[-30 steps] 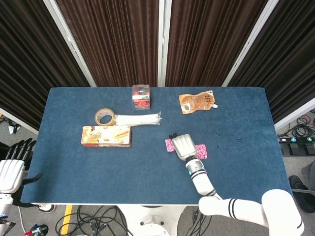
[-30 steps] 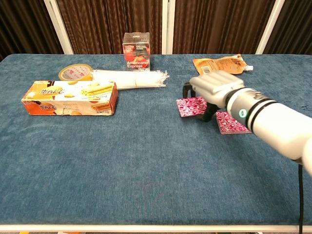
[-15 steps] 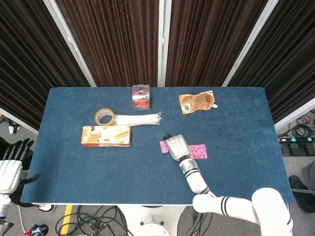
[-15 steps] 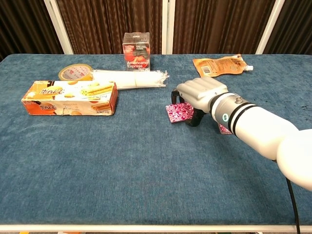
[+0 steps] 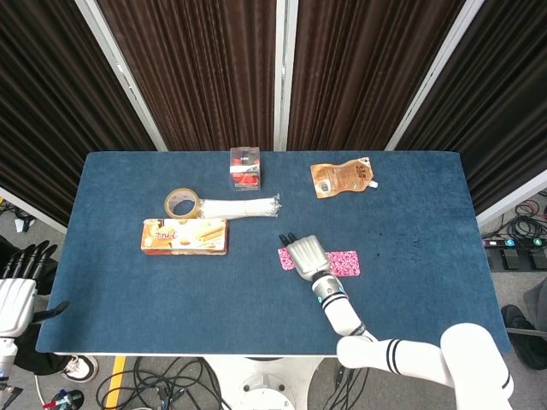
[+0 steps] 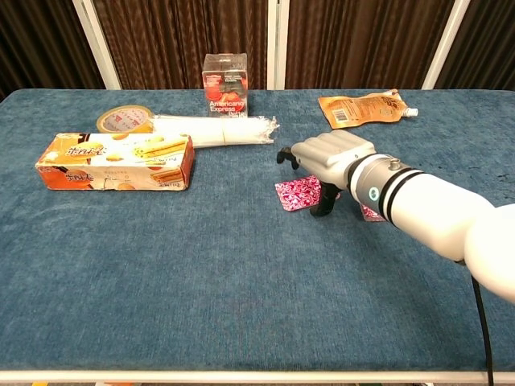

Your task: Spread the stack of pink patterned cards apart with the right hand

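Pink patterned cards (image 6: 296, 194) lie apart mid-table under your right hand (image 6: 330, 157), which has let go of the left one, with fingers loosely apart, grasping nothing; how many cards you cannot tell. Your left hand (image 5: 19, 292) hangs unclenched off the table's corner. Behind sit one tape roll (image 5: 180, 202) and one snack box (image 6: 117, 161).

Right hand (image 6: 326, 161) palm-down over table, fingers extended; left hand (image 5: 17, 295) idle.

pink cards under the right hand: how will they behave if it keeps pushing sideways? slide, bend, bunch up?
The pink cards lie flat and thin, so they are probably light and likely to slide over the table. The table looks like fuzzy cloth, so the cards may drag. The right hand sits over their middle, which should limit buckling.
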Robot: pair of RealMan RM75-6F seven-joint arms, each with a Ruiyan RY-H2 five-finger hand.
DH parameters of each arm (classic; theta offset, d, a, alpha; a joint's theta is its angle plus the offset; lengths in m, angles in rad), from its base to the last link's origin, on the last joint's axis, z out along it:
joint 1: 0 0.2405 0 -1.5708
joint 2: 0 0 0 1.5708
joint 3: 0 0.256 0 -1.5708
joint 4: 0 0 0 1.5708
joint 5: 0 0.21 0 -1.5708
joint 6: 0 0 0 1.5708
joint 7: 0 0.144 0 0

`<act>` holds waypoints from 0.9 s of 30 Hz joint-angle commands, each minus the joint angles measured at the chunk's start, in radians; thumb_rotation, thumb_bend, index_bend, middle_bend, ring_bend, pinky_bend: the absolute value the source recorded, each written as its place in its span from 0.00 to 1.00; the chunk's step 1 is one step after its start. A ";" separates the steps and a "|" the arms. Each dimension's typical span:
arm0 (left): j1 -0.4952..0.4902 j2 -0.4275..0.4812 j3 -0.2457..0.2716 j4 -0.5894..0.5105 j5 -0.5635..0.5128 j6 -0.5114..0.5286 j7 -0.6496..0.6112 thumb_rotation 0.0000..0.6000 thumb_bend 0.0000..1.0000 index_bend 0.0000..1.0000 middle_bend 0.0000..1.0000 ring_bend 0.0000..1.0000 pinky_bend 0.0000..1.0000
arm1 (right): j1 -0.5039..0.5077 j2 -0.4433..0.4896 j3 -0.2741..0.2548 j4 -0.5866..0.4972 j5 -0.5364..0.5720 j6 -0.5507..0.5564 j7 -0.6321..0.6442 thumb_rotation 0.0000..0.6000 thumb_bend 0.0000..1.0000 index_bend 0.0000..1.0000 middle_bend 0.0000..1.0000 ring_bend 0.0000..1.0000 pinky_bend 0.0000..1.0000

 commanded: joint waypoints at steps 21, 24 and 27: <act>-0.010 0.005 0.006 -0.022 0.009 -0.019 0.022 1.00 0.00 0.07 0.03 0.00 0.10 | -0.075 0.300 -0.080 -0.274 0.164 0.069 -0.044 1.00 0.07 0.13 0.19 0.72 0.88; -0.010 0.008 0.006 -0.028 0.008 -0.021 0.028 1.00 0.00 0.07 0.03 0.00 0.10 | -0.076 0.302 -0.093 -0.270 0.161 0.066 -0.033 1.00 0.07 0.14 0.19 0.72 0.88; -0.012 0.008 0.008 -0.031 0.005 -0.029 0.031 1.00 0.00 0.07 0.03 0.00 0.10 | -0.074 0.295 -0.106 -0.269 0.151 0.073 -0.034 1.00 0.07 0.16 0.20 0.72 0.88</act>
